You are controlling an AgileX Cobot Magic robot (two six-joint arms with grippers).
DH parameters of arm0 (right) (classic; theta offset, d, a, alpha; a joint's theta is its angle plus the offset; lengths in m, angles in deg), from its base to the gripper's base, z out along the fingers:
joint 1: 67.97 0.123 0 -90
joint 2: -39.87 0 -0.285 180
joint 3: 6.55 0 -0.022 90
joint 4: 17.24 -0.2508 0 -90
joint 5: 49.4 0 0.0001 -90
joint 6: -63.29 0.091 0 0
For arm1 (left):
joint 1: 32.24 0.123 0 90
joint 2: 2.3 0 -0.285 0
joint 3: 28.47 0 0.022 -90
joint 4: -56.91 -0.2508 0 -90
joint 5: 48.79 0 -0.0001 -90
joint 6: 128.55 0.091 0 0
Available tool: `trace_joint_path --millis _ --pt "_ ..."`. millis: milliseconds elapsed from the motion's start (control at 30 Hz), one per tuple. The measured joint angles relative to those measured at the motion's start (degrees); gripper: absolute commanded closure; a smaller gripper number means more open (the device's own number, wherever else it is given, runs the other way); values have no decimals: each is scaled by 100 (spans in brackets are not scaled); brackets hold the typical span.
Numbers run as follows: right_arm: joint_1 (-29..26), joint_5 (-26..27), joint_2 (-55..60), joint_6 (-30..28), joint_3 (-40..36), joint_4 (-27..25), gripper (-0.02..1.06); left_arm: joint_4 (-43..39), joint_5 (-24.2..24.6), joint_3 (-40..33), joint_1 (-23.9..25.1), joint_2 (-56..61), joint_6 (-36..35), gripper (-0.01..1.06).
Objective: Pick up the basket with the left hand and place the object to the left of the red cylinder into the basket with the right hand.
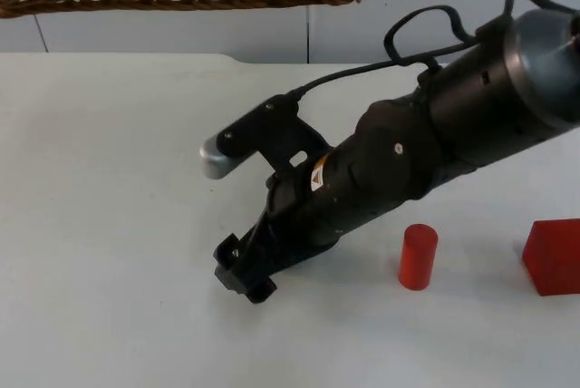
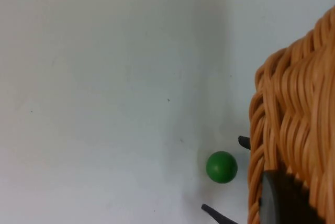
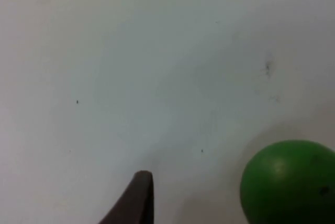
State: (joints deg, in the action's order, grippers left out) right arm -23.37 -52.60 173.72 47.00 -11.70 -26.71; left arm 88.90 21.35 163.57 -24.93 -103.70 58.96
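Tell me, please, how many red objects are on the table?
2: a red cylinder standing right of the right arm, and a red block further right at the edge. More could be hidden under the arm.

A red block [image 1: 554,256] sits on the white table [image 1: 109,225], with a grey partition wall [image 1: 181,33] behind.

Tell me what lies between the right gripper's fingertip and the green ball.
Bare white table in the right wrist view, between the right gripper's fingertip and the green ball.
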Motion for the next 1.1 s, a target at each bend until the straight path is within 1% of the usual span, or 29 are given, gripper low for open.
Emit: trace_joint_path --millis 33,67,100,133,200,233,267,300,333,367,400,467,600,633,700,767,800,933,967,1100 --pt "0 0 26 0 30 0 5 0 0 0 0 0 0 105" --pt "0 -11 54 0 40 0 9 0 0 0 0 0 0 105" --pt "0 -11 54 0 40 0 17 0 0 0 0 0 0 105" --pt "0 -11 62 0 53 0 17 0 0 0 0 0 0 105" --pt "0 -11 62 0 66 0 39 0 0 0 0 0 0 105" --pt "0 -46 62 0 66 0 60 0 0 0 0 0 0 105" --pt "0 -46 62 0 66 0 75 0 0 0 0 0 0 105" --pt "0 -88 62 0 66 0 75 0 0 0 0 0 0 105" --pt "0 -125 62 11 66 0 87 0 0 0 0 0 0 105" --pt "0 -189 62 11 75 0 102 0 0 0 0 0 0 105" --pt "0 -282 62 11 88 0 104 0 0 0 0 0 0 105" --pt "0 -370 33 11 87 0 104 0 0 0 0 0 0 105" --pt "37 -1251 -250 -59 87 0 105 0 0 0 0 0 0 105" --pt "37 -1251 -250 -59 87 0 105 0 0 0 0 0 0 105" --pt "90 -1686 -482 -114 32 0 105 0 0 0 0 0 0 105" --pt "208 -1964 -962 -151 -204 0 105 0 0 0 0 0 0 105" --pt "208 -1964 -962 -151 -204 0 105 0 0 0 0 0 0 105" --pt "373 -2087 -1901 -37 -996 0 105 0 0 0 0 0 0 105" --pt "373 -2087 -1901 -37 -996 0 105 0 0 0 0 0 0 105" --pt "535 -2111 -2755 180 -2032 0 105 0 0 0 0 0 0 105"
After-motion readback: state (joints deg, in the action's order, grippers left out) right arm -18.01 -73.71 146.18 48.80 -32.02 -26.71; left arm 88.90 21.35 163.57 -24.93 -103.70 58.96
